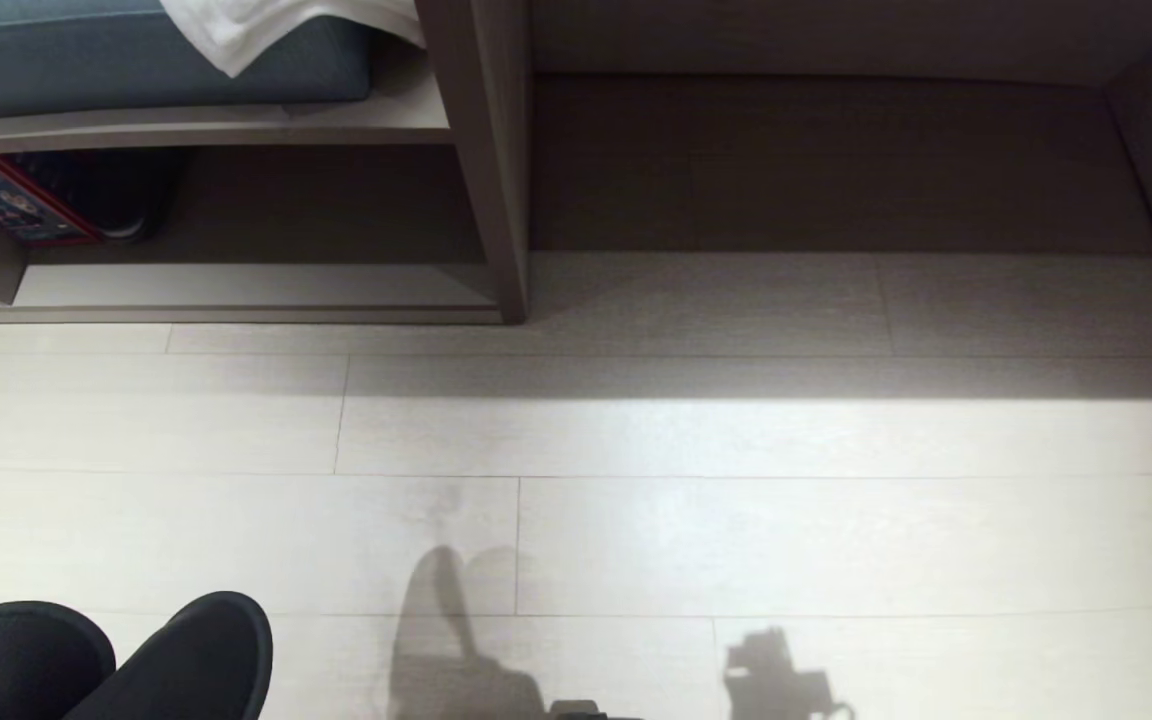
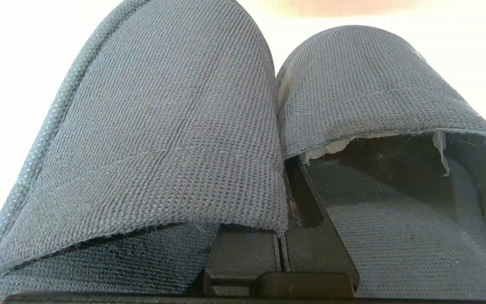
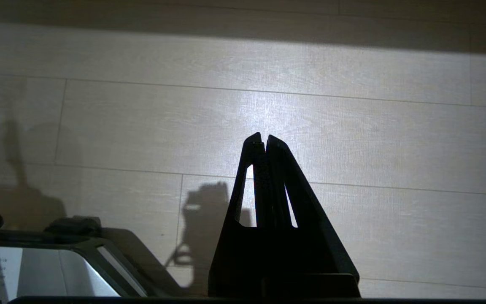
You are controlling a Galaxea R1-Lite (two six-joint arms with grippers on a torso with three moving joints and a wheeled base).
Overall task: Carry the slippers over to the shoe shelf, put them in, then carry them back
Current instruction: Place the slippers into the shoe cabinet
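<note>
Both slippers [image 2: 209, 126] are being carried by my left gripper [image 2: 283, 236], whose jaws are pressed together on the two inner edges where the shoes meet, so one pinch is holding the pair. In the left wrist view one black finger is sliding under the fabric upper of one slipper and the other finger is lying in the mouth of its neighbour; gripping the adjoining sides like this is keeping the pair side by side with toes pointing away from the wrist. Torn pale lining [image 2: 439, 147] is showing at the rim of one opening.

Moving outward, in the head view the rounded dark toes [image 1: 186, 650] are poking into the lower left corner, just ahead of me on my left, seemingly hanging over the pale plank floor [image 1: 736, 520]. My right gripper [image 3: 264, 141] is idling with its jaws together and nothing between them, pointing at the bare floor, because one arm is enough for this load.

Farther out, the low shoe shelf [image 1: 236, 290] is sitting at the upper left, well apart from the slippers, its pale base free in front while a red-edged box [image 1: 6, 200] is occupying the far left. A blue cushion [image 1: 136, 60] with a white cloth [image 1: 276, 25] is resting on top. To its right the wider recess [image 1: 826, 160] is standing open. I am judging that the slippers are not yet shelved.
</note>
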